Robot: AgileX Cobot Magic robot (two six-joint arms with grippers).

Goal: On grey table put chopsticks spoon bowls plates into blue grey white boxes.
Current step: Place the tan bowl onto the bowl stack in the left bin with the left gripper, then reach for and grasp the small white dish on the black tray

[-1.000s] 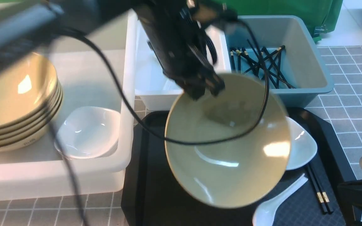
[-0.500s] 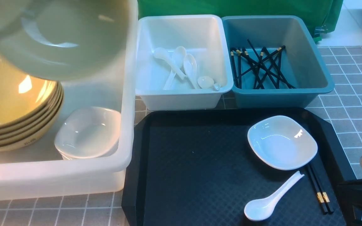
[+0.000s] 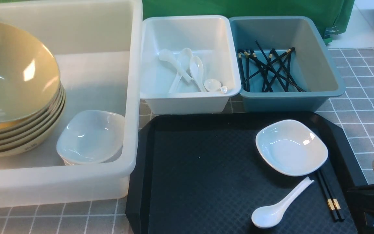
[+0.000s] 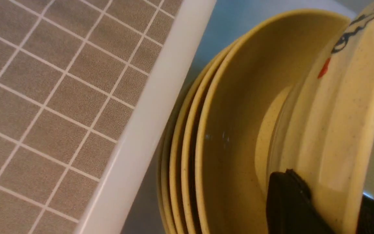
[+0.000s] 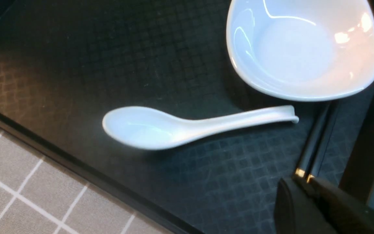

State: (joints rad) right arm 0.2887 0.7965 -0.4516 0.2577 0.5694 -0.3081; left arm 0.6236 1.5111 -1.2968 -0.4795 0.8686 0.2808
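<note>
My left gripper (image 4: pixel 328 187) is shut on the rim of a yellow bowl (image 4: pixel 336 107), with one black finger (image 4: pixel 287 201) outside the wall. The bowl (image 3: pixel 11 74) sits tilted on the stack of yellow bowls (image 3: pixel 28 136) in the large white box (image 3: pixel 135 97). The left gripper itself is out of the front view. On the black tray (image 3: pixel 206 162) lie a white dish (image 3: pixel 291 148), a white spoon (image 3: pixel 279 208) and black chopsticks (image 3: pixel 330 196). My right gripper (image 5: pixel 304 183) is slightly open and empty, low at the chopsticks' gold-banded ends (image 5: pixel 304 172); it also shows in the front view (image 3: pixel 365 198).
A small white dish (image 3: pixel 91 136) sits in the large box beside the stack. The small white box (image 3: pixel 187 18) holds several spoons. The blue box (image 3: pixel 307 32) holds several chopsticks. Grey tiled table (image 3: pixel 362 107) surrounds the tray.
My left arm carried the yellow bowl from above the tray leftward into the large white box and lowered it onto the stack. The arm has left the front view. The right arm stayed put.
</note>
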